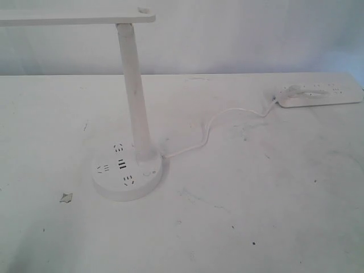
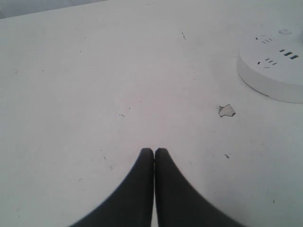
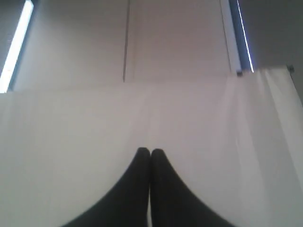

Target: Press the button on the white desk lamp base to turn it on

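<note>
The button [image 1: 149,174] is not pressed yet. It sits on the white desk lamp base [image 1: 132,191] on the surface [image 1: 256,216]. The left hand [image 2: 154,151] is pressed together, well apart from the base. The right hand [image 3: 150,151] is pressed together too, pointing away.

Right gripper [image 3: 150,152] black fingertips pressed together, facing white cloth backdrop [image 3: 94,142], pale wall [image 3: 175,42] above

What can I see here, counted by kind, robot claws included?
desk lamp: 1
power strip: 1
cord: 1
small scrap: 1
grippers: 2, left gripper and right gripper
Total: 6
</note>
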